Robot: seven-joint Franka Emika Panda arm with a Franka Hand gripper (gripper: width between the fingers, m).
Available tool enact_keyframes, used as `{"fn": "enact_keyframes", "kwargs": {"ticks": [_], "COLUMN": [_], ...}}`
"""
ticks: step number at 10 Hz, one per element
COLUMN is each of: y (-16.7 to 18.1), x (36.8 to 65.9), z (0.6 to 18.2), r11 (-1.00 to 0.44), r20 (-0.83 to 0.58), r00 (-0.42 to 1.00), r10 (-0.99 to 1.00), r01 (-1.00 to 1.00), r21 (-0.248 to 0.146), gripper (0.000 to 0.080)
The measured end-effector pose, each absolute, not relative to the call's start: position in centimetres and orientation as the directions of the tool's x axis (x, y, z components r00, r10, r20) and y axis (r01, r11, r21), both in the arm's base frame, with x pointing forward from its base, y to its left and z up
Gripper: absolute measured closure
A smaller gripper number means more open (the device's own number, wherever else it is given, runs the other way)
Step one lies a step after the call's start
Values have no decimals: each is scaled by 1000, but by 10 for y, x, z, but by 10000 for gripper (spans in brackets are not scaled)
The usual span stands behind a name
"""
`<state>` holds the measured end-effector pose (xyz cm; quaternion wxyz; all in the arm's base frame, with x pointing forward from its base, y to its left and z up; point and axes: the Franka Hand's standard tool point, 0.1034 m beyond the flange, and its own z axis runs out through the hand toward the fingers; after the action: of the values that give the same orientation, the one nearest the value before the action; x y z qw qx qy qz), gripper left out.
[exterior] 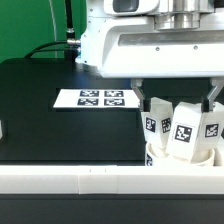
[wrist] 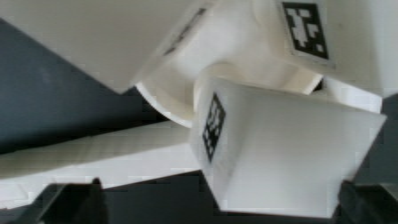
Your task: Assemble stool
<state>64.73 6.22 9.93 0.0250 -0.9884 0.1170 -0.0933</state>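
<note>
The stool [exterior: 180, 135], its legs [wrist: 267, 140] already standing in the seat beside the border rail [exterior: 100, 182], sits under our spread, empty gripper [exterior: 176, 98], whose descending fingers could knock a loose leg askew.

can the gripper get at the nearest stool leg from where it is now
Probably yes: the gripper hangs right above the leg with jaws open, and nothing sits between them; the rail lies lower, in front.
</note>
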Motion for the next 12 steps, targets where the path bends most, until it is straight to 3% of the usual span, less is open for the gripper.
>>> {"fn": "enact_keyframes", "kwargs": {"ticks": [9, 12], "y": [68, 59], "x": [649, 647], "z": [93, 93], "r11": [-974, -916], "r20": [181, 146], "r00": [958, 905], "r10": [-224, -400], "r01": [-215, -388], "r21": [-70, -105], "gripper": [151, 151]}}
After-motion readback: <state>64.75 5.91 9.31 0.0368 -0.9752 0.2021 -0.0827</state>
